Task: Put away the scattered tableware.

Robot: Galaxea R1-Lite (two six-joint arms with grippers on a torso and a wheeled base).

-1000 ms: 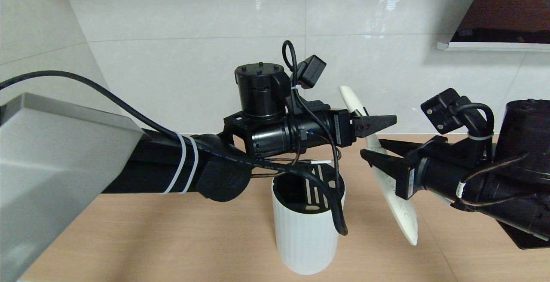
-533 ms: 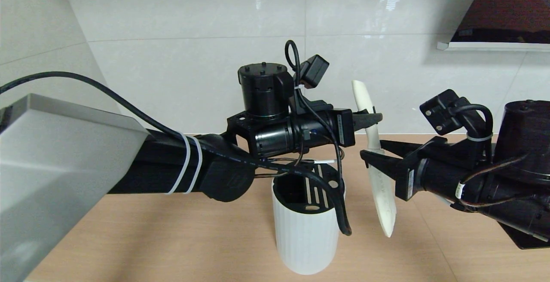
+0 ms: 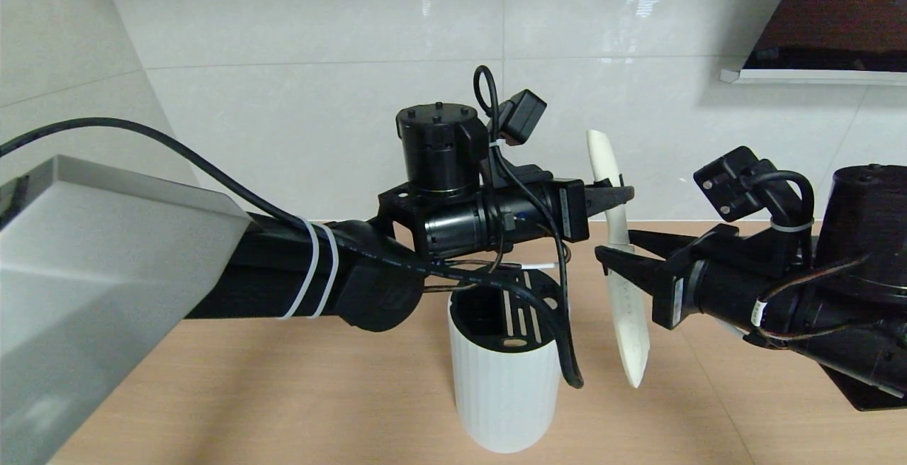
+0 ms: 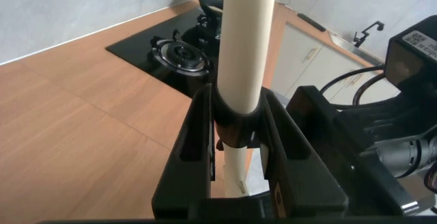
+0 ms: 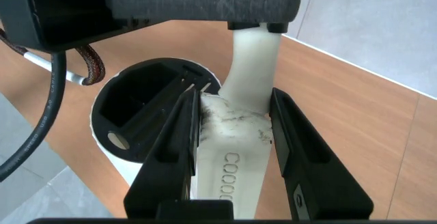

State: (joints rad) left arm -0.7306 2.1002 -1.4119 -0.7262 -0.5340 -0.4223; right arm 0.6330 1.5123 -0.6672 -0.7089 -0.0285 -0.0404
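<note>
left gripper [image 3: 613, 195] pinches the cream-white long-bladed knife [image 3: 627, 316] upright, tip down; white ribbed cylindrical holder [image 3: 503, 394] lies below-left of it; right gripper [image 3: 615, 248] spread around blade

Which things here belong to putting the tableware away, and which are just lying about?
Job: knife, held by left gripper, with right gripper at its blade; holder.
Just there: stove, hood, counter.
</note>
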